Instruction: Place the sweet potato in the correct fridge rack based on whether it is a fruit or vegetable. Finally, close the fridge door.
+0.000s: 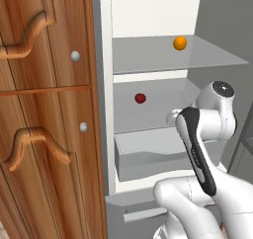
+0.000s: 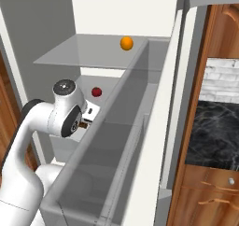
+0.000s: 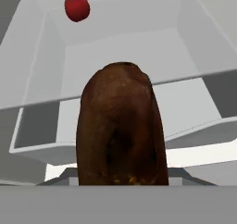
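Grasp done: jaws clamped on the sweet potato, carried in front of the open fridge near the lower fridge rack bearing the red ball. Placement outstanding. Fridge door open; closing outstanding.

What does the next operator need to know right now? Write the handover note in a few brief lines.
Tool: shut on the sweet potato, held in front of the open fridge, near the lower fridge rack.
Racks: the red ball lies on the lower rack, the orange ball on the upper rack. A grey drawer tub sits below them.
Fridge door: open.
Done: sweet potato picked up and brought to the fridge.
Left: choose the vegetable rack, set the sweet potato on it, release, back out, close the door.
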Controlling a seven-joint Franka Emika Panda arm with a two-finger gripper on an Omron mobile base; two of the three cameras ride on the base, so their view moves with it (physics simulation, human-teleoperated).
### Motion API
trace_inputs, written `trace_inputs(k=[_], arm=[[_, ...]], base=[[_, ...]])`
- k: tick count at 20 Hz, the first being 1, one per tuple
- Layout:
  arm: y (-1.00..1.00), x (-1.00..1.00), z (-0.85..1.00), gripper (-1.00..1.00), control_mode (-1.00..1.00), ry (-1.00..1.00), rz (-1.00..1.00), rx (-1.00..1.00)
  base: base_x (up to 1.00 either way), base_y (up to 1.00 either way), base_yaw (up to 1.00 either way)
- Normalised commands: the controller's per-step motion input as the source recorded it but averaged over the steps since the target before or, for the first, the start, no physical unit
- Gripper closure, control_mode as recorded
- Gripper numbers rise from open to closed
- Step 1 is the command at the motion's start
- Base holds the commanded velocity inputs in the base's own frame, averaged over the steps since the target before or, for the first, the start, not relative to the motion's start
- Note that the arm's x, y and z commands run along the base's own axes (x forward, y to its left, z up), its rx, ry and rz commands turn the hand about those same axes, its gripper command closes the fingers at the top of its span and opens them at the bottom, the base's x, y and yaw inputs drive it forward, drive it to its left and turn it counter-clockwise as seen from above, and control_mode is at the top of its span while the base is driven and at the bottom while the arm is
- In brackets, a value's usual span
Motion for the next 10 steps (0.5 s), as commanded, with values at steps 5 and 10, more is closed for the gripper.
trace_inputs(k=[5, 10], arm=[[-0.13, 0.01, 0.19, 1.0, -1.0, -0.08, 0.0, 0.0], [-0.04, 0.06, 0.06, 1.0, -1.0, 0.0, 0.0, 0.0]], base=[[0.0, 0.0, 0.0], [0.0, 0.0, 0.0]])
